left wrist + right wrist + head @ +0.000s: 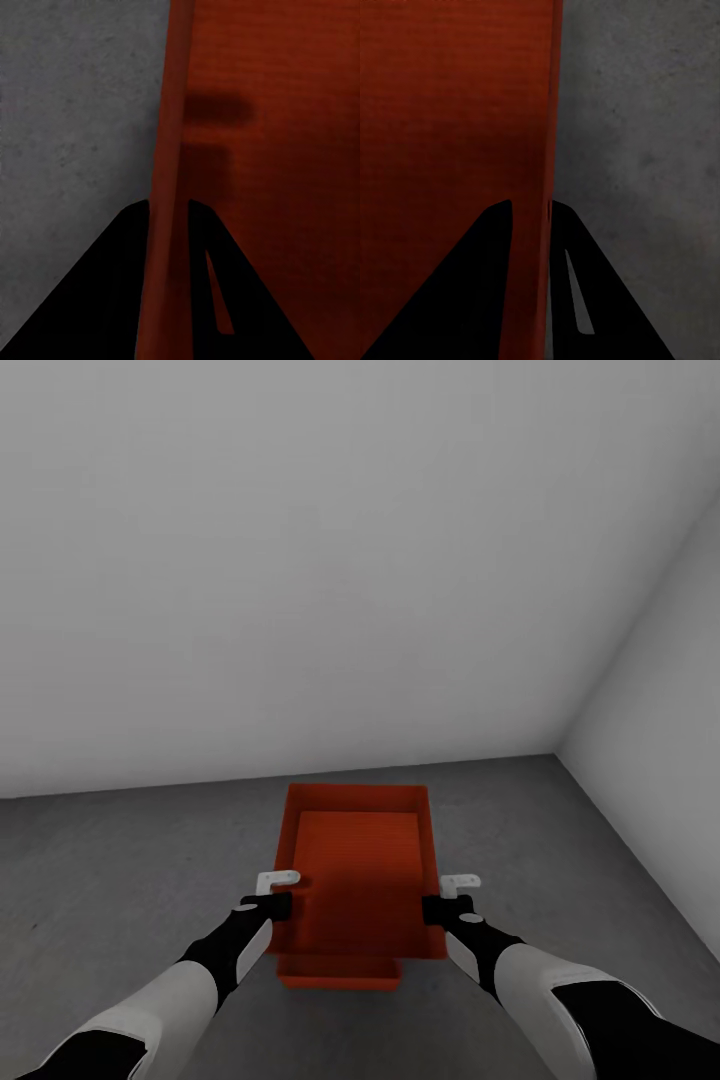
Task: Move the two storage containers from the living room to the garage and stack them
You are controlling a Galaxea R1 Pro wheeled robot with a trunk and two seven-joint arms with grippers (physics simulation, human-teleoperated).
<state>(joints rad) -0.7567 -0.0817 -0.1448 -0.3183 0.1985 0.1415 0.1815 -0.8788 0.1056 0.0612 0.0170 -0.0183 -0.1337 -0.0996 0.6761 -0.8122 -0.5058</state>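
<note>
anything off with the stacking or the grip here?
One oddity: the upper container, gripped on its side walls by the left gripper and right gripper, doesn't line up with the lower container, whose near end pokes out below, toward the robot. No damage or spills visible.

Upper container (360, 880) is held above lower container (340, 972).

Storage container (360, 880): matt orange-red, plastic-looking, base finely ribbed.
Floor (120, 860): dark grey, rough, mottled like concrete.
Walls (300, 560): pale grey, smooth, matt.
Arm shells (180, 990): smooth white and black.
</note>
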